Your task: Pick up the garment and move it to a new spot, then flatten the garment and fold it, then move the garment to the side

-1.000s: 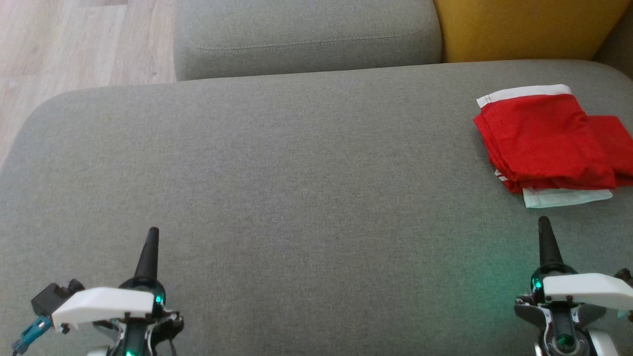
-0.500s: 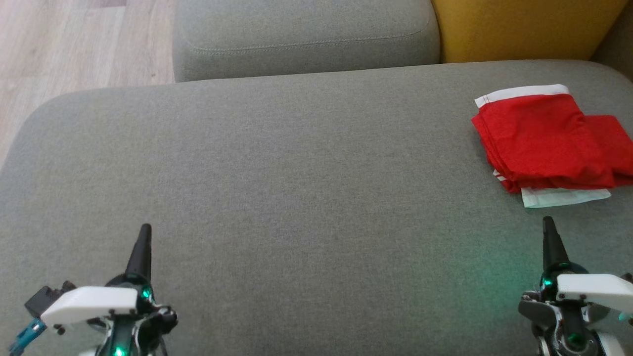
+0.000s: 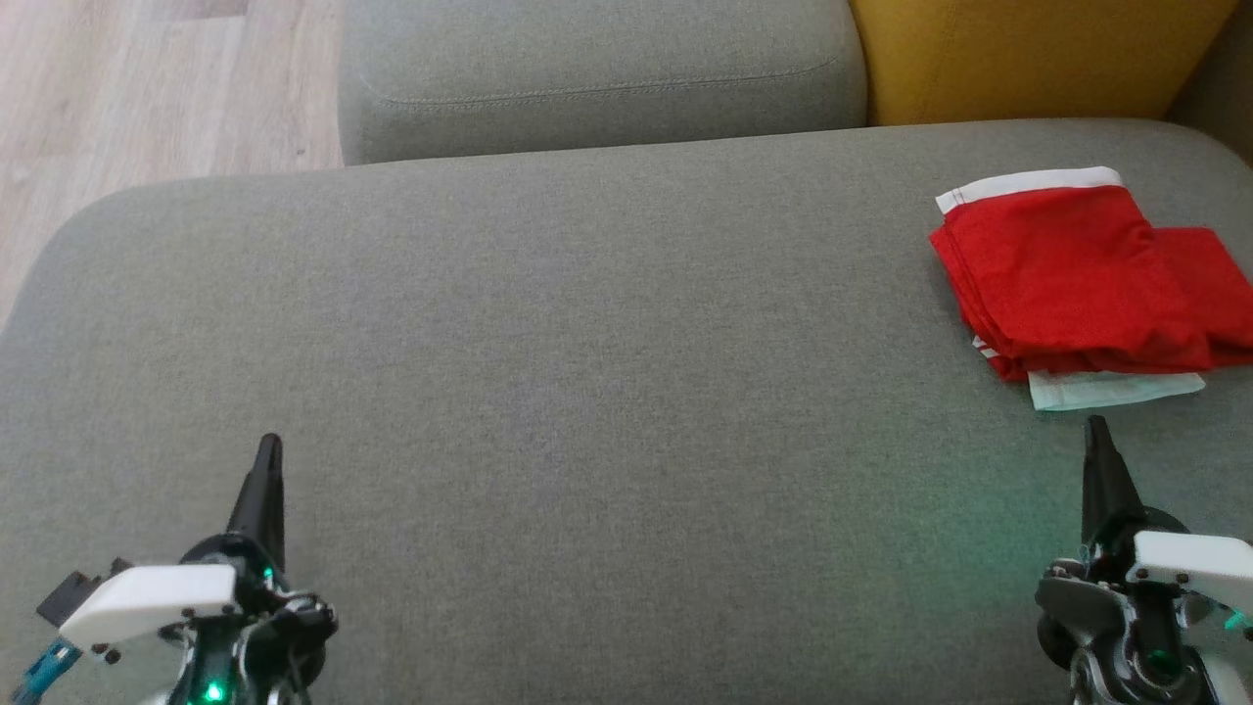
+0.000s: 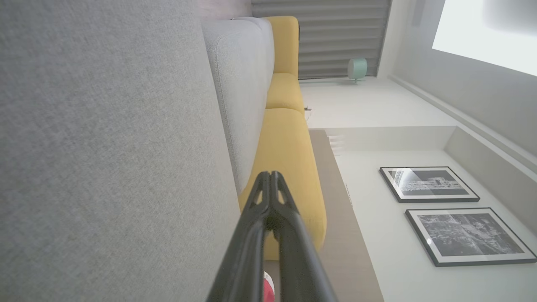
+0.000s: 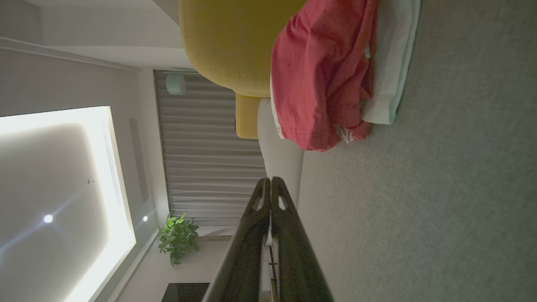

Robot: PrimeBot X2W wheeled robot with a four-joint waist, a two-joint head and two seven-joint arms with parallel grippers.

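Note:
The garment [image 3: 1077, 274] is red with white trim and lies folded at the far right of the grey sofa seat [image 3: 587, 343]; the right wrist view shows the garment [image 5: 323, 75] ahead of that gripper's fingers. My left gripper [image 3: 266, 448] is at the lower left, shut and empty, well away from the cloth. My right gripper [image 3: 1096, 427] is at the lower right, shut and empty, its tip just short of the garment's near white edge. In the wrist views, both the left gripper [image 4: 270, 176] and the right gripper [image 5: 269, 182] have their fingers pressed together.
A grey back cushion [image 3: 597, 69] and a yellow cushion [image 3: 1038, 54] stand behind the seat. Wooden floor [image 3: 147, 88] lies past the seat's left edge. Much bare seat stretches between the two grippers.
Both grippers have drifted outward and slightly higher in the head view, the left to the left, the right to the right. The garment has stayed put apart from a slight camera shift.

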